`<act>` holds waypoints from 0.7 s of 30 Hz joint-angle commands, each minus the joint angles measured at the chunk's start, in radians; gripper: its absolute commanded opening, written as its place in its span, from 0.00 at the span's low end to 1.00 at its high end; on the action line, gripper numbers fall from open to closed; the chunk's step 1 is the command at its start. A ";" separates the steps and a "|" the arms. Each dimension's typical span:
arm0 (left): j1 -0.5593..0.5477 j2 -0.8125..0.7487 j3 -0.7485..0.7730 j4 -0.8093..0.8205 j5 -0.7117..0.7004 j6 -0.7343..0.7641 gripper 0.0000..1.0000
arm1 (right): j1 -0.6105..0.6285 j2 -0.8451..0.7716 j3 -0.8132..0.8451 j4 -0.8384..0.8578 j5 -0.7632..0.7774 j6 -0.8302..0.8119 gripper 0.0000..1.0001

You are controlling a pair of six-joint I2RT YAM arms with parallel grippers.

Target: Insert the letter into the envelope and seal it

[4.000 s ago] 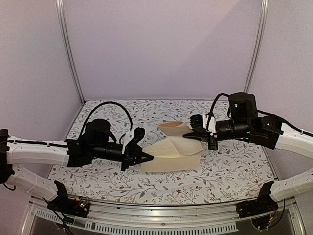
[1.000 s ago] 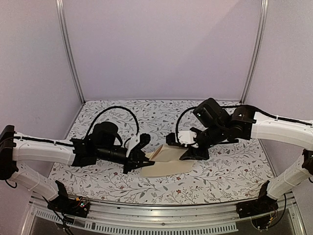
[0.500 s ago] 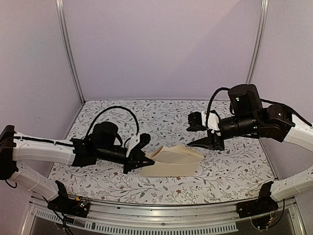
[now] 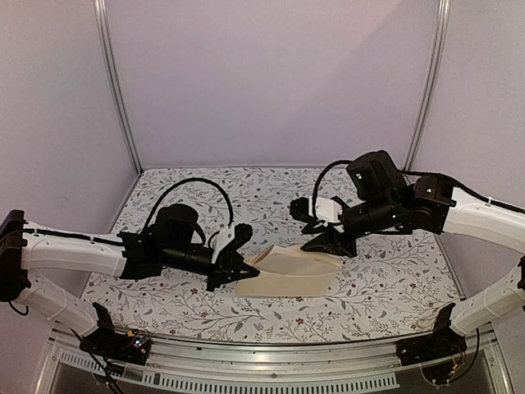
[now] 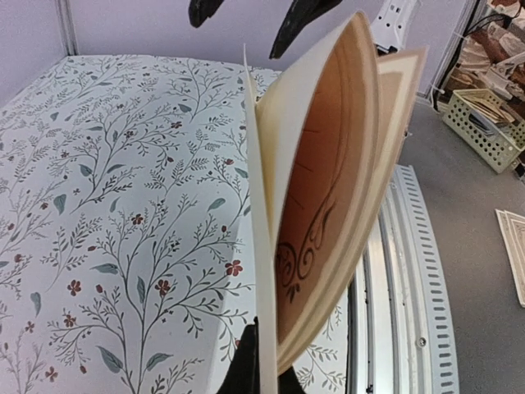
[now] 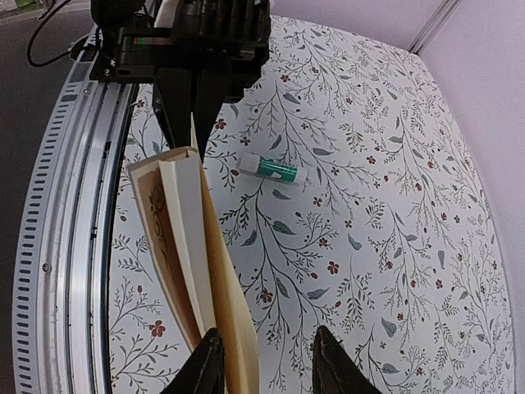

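Your tan, dark-bordered paper letter [image 5: 321, 164] looks curled inside the plain cream paper envelope [image 4: 291, 277], centre frame. Left gripper [image 4: 239, 268] is clenched on its end and right gripper [image 6: 267, 361] is parted at the other. Flap's unsealed, so I'd say sealing's left.

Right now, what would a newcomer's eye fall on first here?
The cream envelope bulging open mid-table, the tan letter curled inside it. The left gripper pinches its left end, and the right gripper straddles the opposite edge with open jaws. A glue stick lies on the floral table nearby.
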 commanded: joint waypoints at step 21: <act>0.013 -0.019 0.018 0.013 0.009 0.028 0.00 | -0.040 0.092 0.026 -0.069 -0.085 0.017 0.24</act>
